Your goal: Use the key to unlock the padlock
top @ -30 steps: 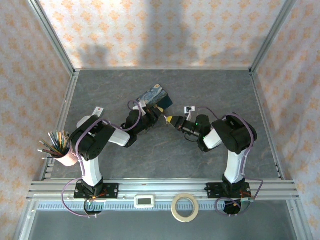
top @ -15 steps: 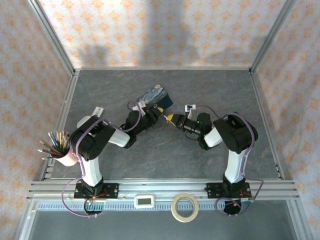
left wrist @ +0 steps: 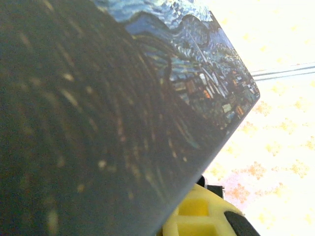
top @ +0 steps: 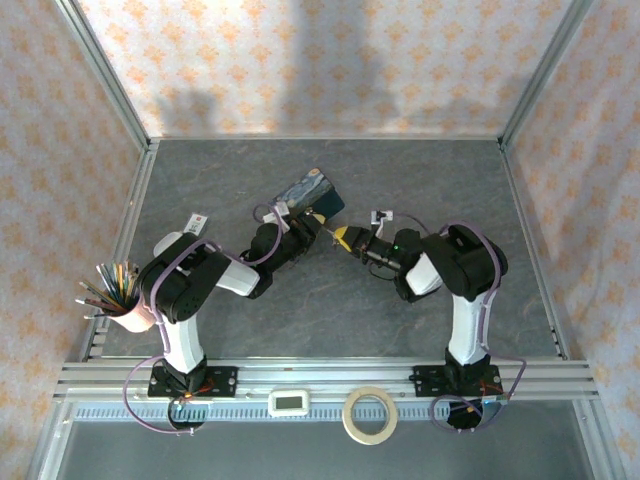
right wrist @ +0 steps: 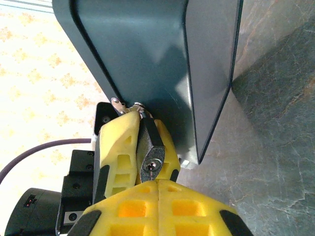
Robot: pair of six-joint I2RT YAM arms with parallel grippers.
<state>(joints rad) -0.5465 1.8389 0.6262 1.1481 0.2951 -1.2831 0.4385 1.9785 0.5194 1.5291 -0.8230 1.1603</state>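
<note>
In the right wrist view the small dark padlock [right wrist: 153, 164] faces me keyhole first, pinched between the yellow fingers [right wrist: 115, 147] of my left gripper [top: 316, 222], which is shut on it. Its silvery shackle [right wrist: 127, 105] pokes out above, against the side of the blue tin box [right wrist: 147, 49]. My right gripper [right wrist: 158, 183] is shut, and a thin sliver of the key [right wrist: 150, 175] runs from its tips to the keyhole. From above, my right gripper [top: 343, 237] meets the left one tip to tip just below the tin box [top: 308, 190].
The tin box's starry lid [left wrist: 123, 98] lies close in front of the left wrist camera. A cup of pencils [top: 118, 295] stands at the left edge. A white timer [top: 290, 402] and a tape roll [top: 369, 414] lie on the near rail.
My right gripper has hardly moved, still at the left gripper's tips. The left arm and tin box have stayed put.
</note>
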